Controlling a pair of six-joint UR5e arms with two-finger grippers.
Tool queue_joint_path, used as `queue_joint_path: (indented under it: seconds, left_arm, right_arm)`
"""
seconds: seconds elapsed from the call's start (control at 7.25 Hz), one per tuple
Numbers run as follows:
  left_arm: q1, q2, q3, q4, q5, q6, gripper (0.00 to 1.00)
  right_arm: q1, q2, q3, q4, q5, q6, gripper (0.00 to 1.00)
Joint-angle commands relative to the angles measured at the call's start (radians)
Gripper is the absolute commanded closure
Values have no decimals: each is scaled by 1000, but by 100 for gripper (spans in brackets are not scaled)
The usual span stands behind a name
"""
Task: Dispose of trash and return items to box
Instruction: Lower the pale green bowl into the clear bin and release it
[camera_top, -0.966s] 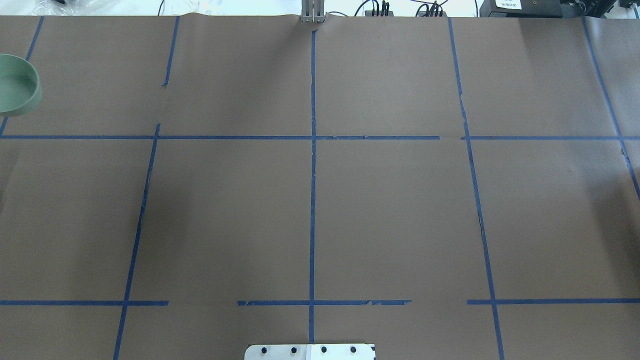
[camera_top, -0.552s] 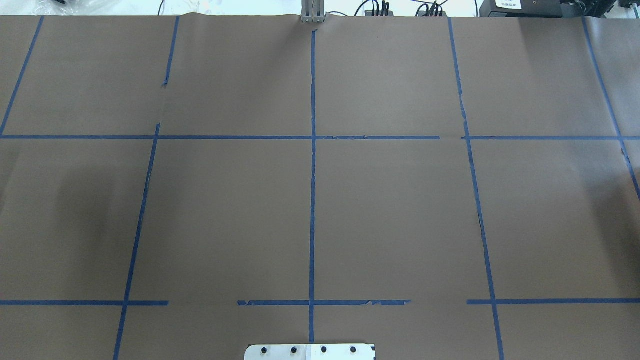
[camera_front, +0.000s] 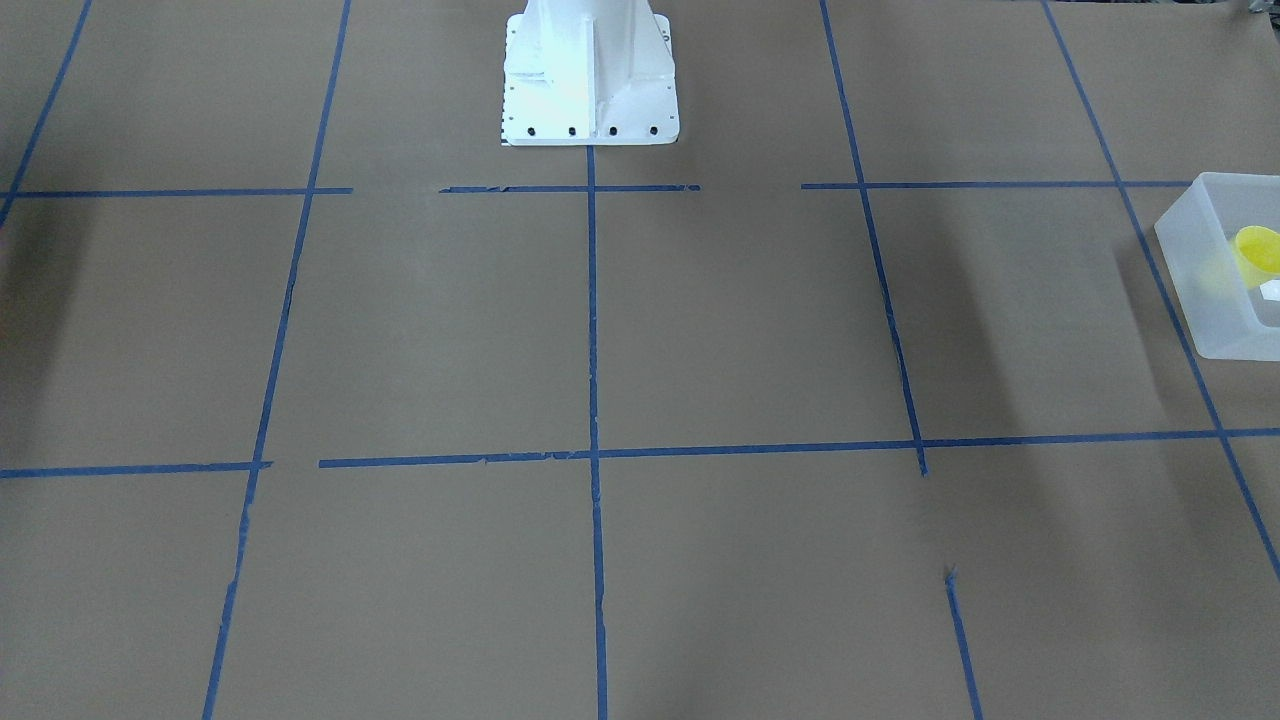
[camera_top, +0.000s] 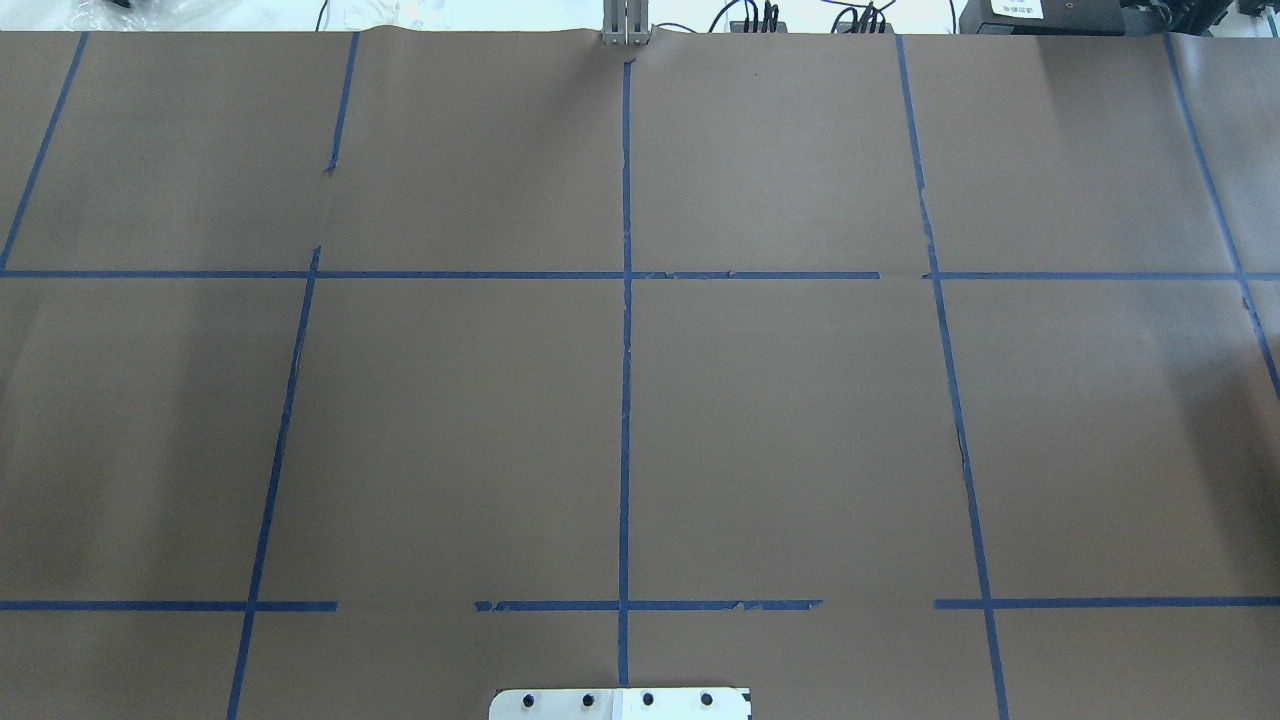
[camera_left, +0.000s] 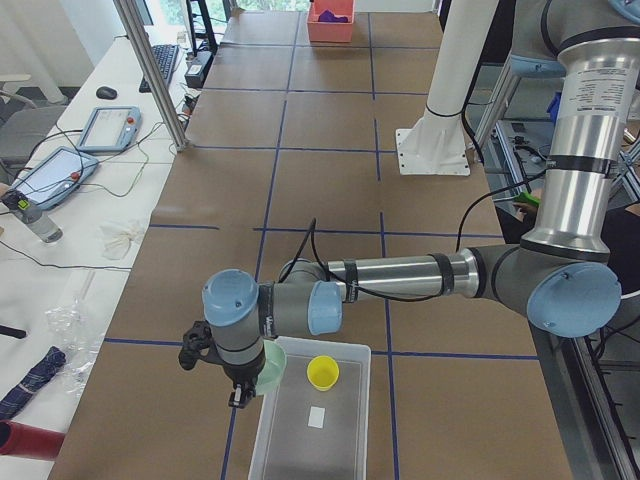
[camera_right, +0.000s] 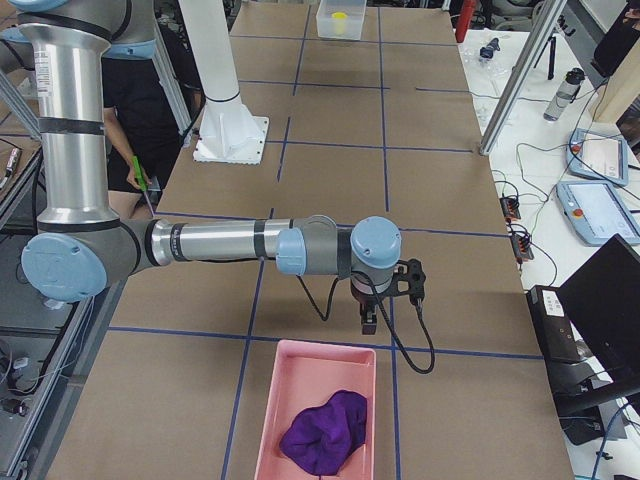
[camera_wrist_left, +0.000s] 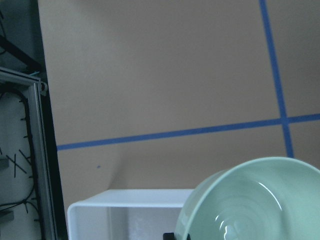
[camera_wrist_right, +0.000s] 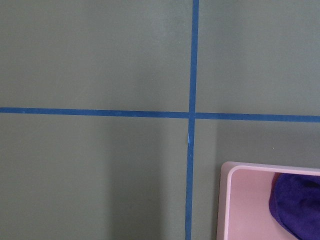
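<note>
The frosted-white box (camera_left: 330, 440) stands at the table's left end, with the yellow cup (camera_left: 322, 372) upright inside it beside a white label. My left gripper (camera_left: 240, 396) holds the mint-green bowl (camera_left: 274, 366) tilted over the box's far corner. In the left wrist view the bowl (camera_wrist_left: 255, 200) fills the lower right, a dark finger bit at its rim, above the box's wall (camera_wrist_left: 120, 200). The front view shows the box (camera_front: 1200, 300) and the cup (camera_front: 1258, 250) at its right edge. My right gripper (camera_right: 368, 322) hangs just beyond a pink tray (camera_right: 290, 410); I cannot tell whether it is open.
The pink tray holds a crumpled purple cloth (camera_right: 325, 432), also in the right wrist view (camera_wrist_right: 297, 205). The white robot base (camera_front: 588, 75) stands at the table's middle edge. Blue tape lines grid the brown table. A person stands behind the right arm.
The mint-green bowl, at the overhead view's left edge one second ago, has moved out of that view to the left. The shadow on the left side has shifted.
</note>
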Motion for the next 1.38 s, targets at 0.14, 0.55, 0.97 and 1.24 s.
queue_joint_path:
  seconds: [0.14,0.55,0.97,1.24]
  left_arm:
    - [-1,152,21,-160,60,6,100]
    - [0,141,118,-255,83,3,100]
    - [0,144,104,-255,81,4,0]
    - [0,137,91,-252,81,4,0]
  right_arm:
    - [0,4,1,0,0,-1,0]
    - [0,4,1,21,-2,0,0]
    - [0,4,-4,37,-3,0,0]
    - [0,2,-2,37,-3,0,0]
